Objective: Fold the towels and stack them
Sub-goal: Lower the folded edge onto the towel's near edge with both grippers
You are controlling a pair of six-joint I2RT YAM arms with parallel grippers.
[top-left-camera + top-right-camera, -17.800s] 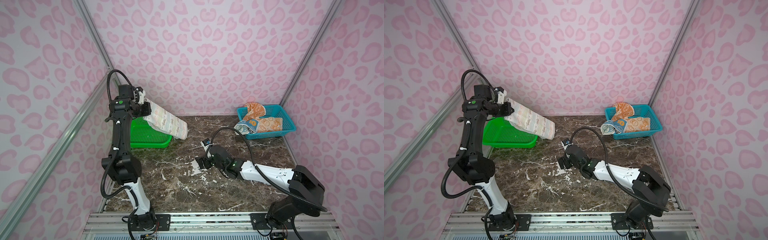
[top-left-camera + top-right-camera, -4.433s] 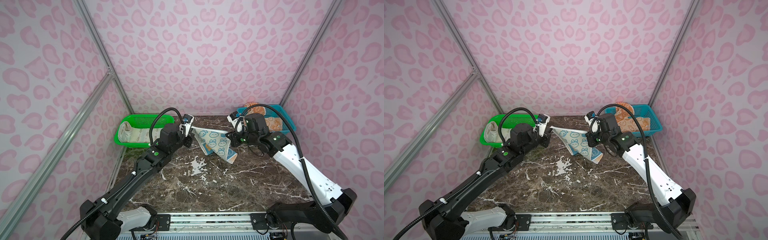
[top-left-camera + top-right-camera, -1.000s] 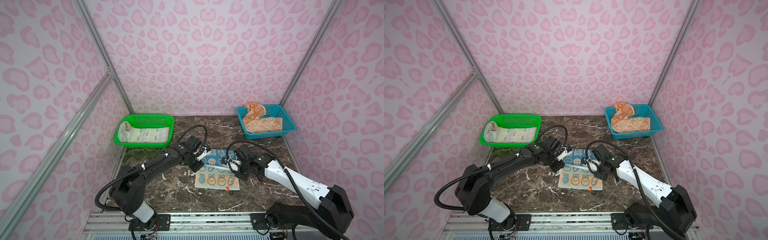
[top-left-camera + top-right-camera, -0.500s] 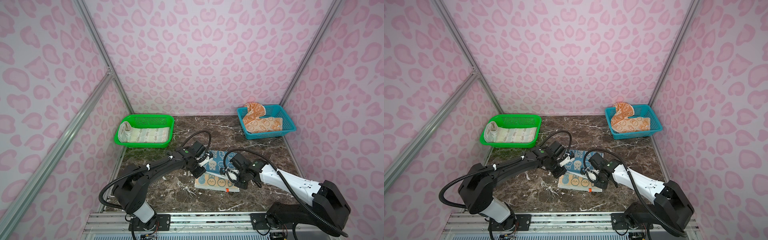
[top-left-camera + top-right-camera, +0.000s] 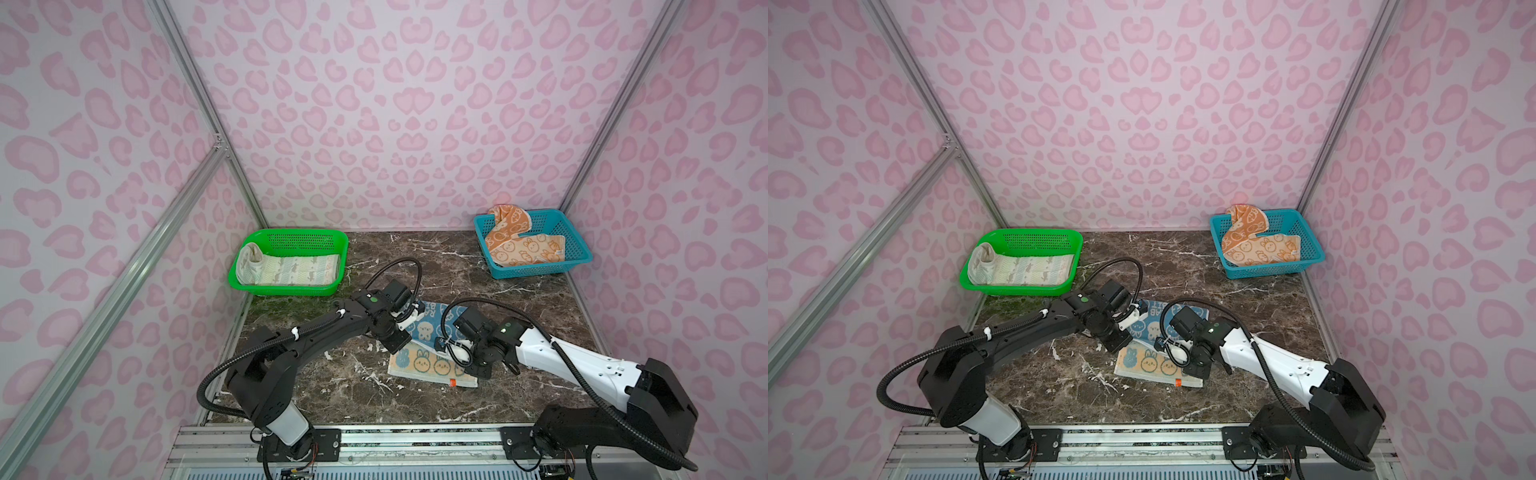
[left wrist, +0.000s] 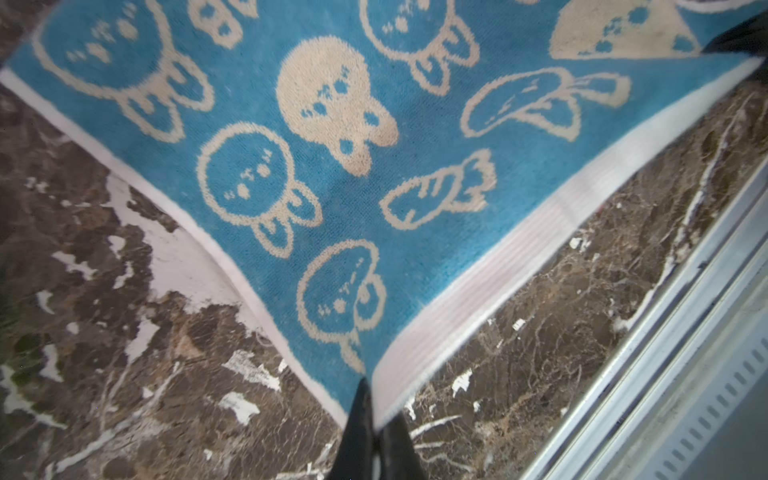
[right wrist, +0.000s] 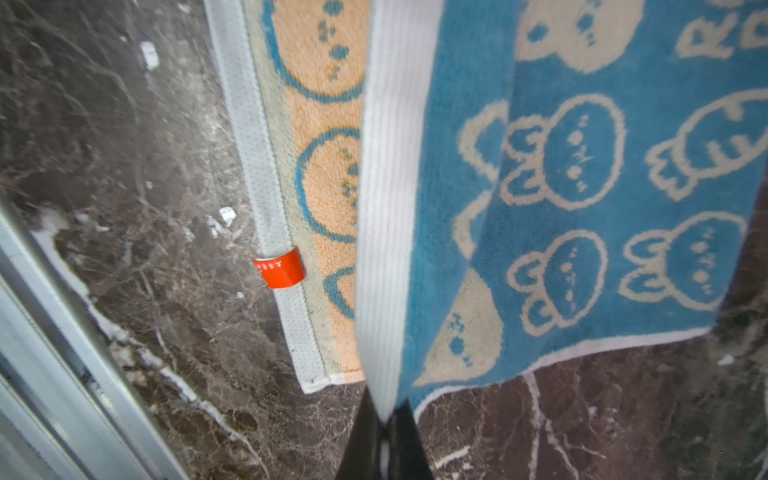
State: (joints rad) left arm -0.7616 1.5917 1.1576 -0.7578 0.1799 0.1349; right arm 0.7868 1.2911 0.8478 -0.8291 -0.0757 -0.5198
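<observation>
In both top views the blue towel (image 5: 424,323) (image 5: 1151,325) is seen lying partly folded on the marble table (image 5: 353,395); in the left wrist view one corner is clamped by the left gripper (image 6: 370,415); in the right wrist view another corner is clamped by the right gripper (image 7: 384,419), raised over a peach layer bearing a red tag (image 7: 279,272).

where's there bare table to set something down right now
Bare marble tabletop between the green plastic mesh basket and the blue plastic mesh basket, and along the front metal rail. Crowded mid-table: left gripper and right gripper pinch the blue bunny-print towel.
</observation>
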